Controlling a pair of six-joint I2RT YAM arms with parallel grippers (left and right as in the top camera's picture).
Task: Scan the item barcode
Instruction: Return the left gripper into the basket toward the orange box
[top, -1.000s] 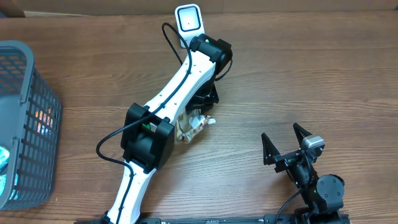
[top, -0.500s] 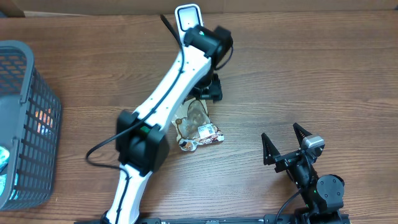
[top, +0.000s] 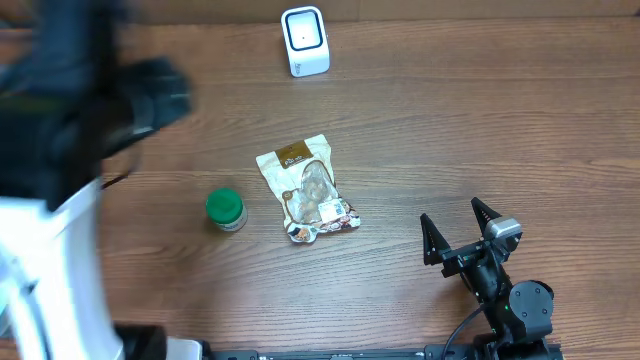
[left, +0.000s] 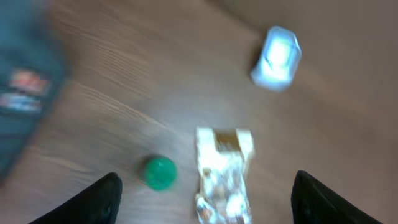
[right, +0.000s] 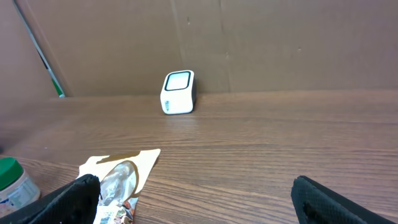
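- Nearest, right jaws: wide apart, empty, low over the bench.
- Flat on it, ahead-left of them: snack pouch, nobody holding it, label end nearer.
- Left of that, apart from it: green-lidded jar.
- High above both, left jaws: apart, empty; view blurred.
- Farthest ahead: scanner.
- Judged: between grasps; next needs a grip on another item in the basket, barcode turned to the scanner window.

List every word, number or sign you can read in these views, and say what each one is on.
No text here can be read with certainty.
On the snack pouch: brown header print and a white barcode sticker, too small to read.
On the scanner: a small dark marking low on its front, too small to read.
On the green-lidded jar: blue label print, cut off and too small.
Left wrist view: blurred throughout.
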